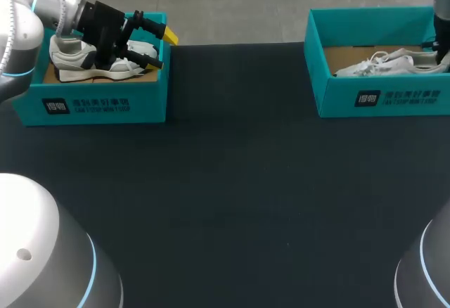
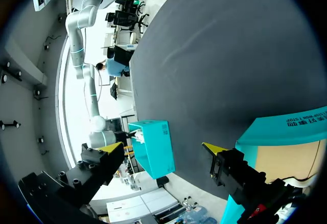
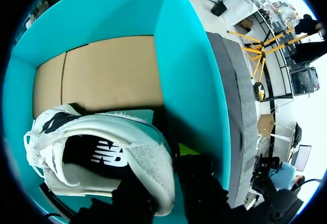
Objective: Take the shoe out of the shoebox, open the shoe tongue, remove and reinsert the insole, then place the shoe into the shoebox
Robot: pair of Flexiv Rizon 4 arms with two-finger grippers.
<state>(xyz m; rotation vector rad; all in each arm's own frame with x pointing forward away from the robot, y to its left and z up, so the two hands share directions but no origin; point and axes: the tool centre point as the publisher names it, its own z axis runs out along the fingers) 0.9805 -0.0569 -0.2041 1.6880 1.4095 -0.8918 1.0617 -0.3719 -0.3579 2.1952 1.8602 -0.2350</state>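
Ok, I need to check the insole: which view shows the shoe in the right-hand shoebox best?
The right wrist view: the shoe fills it, its opening and insole facing the camera. The head view shows the shoe small, lying behind the shoebox wall. The left wrist view shows that shoebox far off, with only a bit of the shoe in sight.

A dark charcoal, matte, flat tabletop spreads from the head view's centre toward six o'clock.

The left shoebox and right shoebox are teal with black print and tan cardboard floors. The left shoe is white with grey panels. The right shoe looks white with a black lining. The counter is black. The left end effector is black with yellow tips.
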